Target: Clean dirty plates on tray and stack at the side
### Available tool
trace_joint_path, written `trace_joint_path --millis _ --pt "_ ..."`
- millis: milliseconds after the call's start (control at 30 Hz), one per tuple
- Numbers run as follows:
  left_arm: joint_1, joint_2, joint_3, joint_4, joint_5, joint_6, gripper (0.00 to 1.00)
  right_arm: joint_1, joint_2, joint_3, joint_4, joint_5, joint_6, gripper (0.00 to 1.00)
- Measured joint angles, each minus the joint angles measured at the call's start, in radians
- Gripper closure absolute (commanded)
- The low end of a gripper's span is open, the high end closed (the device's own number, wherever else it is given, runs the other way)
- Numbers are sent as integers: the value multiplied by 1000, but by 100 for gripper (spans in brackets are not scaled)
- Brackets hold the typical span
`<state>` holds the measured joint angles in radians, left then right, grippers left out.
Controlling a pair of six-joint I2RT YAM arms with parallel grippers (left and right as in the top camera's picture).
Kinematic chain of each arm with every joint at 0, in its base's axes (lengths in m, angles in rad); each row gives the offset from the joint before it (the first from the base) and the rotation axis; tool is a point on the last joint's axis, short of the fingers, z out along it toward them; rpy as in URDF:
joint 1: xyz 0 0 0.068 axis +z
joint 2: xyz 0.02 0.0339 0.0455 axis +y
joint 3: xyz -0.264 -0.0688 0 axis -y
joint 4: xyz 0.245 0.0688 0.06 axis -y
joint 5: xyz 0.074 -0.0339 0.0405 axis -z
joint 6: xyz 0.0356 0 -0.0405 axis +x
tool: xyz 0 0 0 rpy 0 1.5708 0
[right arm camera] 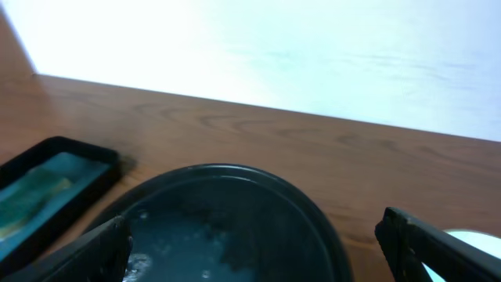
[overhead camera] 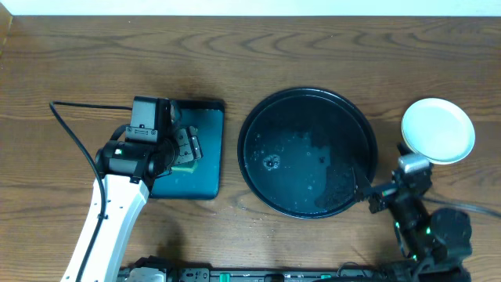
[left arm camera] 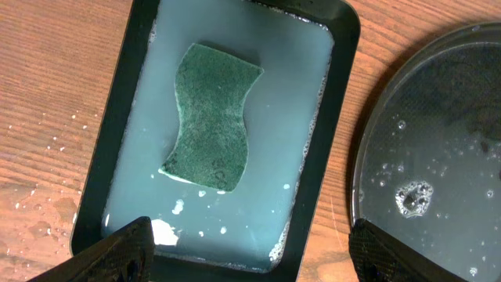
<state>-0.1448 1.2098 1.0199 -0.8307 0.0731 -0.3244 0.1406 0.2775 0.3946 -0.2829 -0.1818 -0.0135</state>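
The round black tray (overhead camera: pixel 309 117) sits mid-table, wet, with water drops and foam; no plate lies on it. It also shows in the left wrist view (left arm camera: pixel 438 141) and the right wrist view (right arm camera: pixel 235 211). A pale mint plate (overhead camera: pixel 438 131) sits off the tray at the far right; I cannot tell whether others lie under it. Its edge shows in the right wrist view (right arm camera: pixel 468 235). My left gripper (overhead camera: pixel 185 149) is open and empty above the rectangular tray (left arm camera: pixel 333 125). My right gripper (overhead camera: pixel 365 188) is open and empty at the black tray's lower right rim.
The rectangular teal tray (overhead camera: pixel 205 172) holds milky water and a green sponge (left arm camera: pixel 213 117), which lies flat and free below my left fingers. Water drops are on the wood to its left (left arm camera: pixel 47 141). The teal tray also shows in the right wrist view (right arm camera: pixel 55 184).
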Motion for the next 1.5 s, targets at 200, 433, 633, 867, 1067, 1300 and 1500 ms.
trace_joint_path --millis 200,433,633,867,1067,1300,1500 --pt "0 0 0 0 0 0 20 -39 -214 -162 0 8 0 1" --pt "0 0 0 0 0 0 20 -47 -261 -314 169 11 0 1" --pt "0 0 0 0 0 0 20 -47 -265 -388 238 16 0 1" --pt "0 0 0 0 0 0 20 -47 -266 -388 228 18 0 1" --pt "0 0 0 0 0 0 20 -47 -266 -388 228 18 0 1" --pt "0 0 0 0 0 0 20 -47 -266 -388 228 18 0 1" --pt "0 0 0 0 0 0 20 -47 -266 -388 228 18 0 1"
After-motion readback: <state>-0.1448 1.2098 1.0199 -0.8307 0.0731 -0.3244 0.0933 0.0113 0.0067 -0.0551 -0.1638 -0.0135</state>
